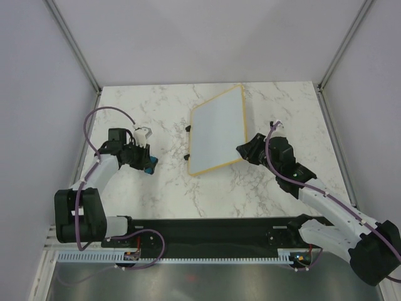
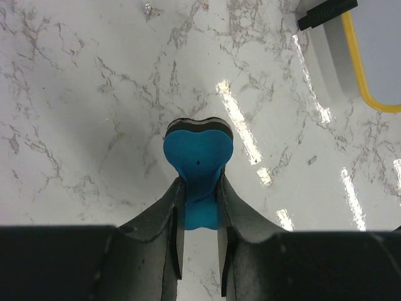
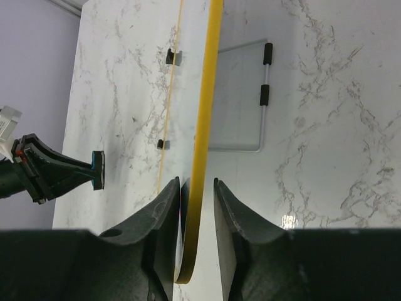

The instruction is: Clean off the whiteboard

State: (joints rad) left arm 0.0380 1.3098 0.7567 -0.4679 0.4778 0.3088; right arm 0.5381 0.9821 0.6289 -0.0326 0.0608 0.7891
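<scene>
Whiteboard (image 1: 217,130) lay mid table (image 1: 156,194), long axis running away from bases. Right gripper (image 3: 197,188) was opening around its yellow frame at near right edge. Left gripper (image 2: 199,191) pinched blue eraser (image 2: 198,150), left of whiteboard, apart; judged move: set it down.

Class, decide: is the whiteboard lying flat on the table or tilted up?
Tilted up: the stand behind holds the whiteboard edge above the table, shadow underneath.

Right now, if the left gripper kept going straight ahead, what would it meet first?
Probably the marble table, with the left gripper's blue eraser touching first; the whiteboard sits off to the side.
</scene>
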